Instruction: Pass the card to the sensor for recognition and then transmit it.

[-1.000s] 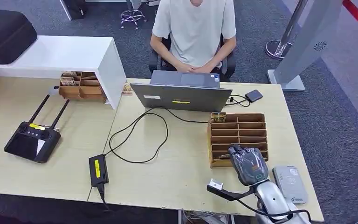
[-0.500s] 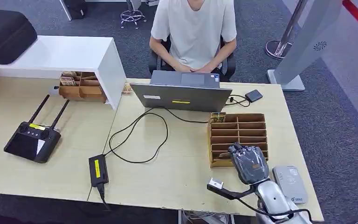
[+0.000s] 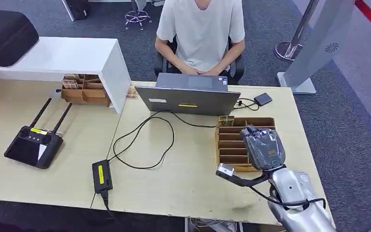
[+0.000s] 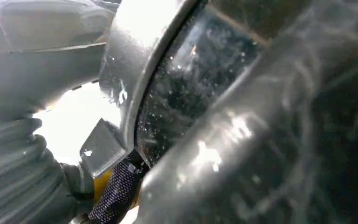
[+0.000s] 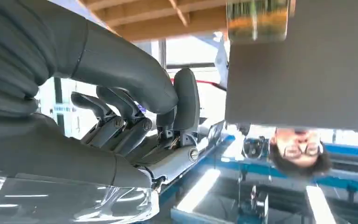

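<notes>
While hovering over the wooden card rack [image 3: 232, 145], the right hand [image 3: 264, 147] shows curled, apart fingers [image 5: 121, 114] (holding nothing). Left hand's fingers cannot be told.

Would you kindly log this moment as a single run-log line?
right hand: over wooden slotted card box | card held: cannot tell | card reader: mostly hidden behind forearm | laptop: beyond box

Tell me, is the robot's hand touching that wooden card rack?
Cannot tell. In the head view the right hand overlaps the rack, but from above neither contact nor gap is plain. The right wrist view shows fingers curled with nothing visibly between them.
</notes>
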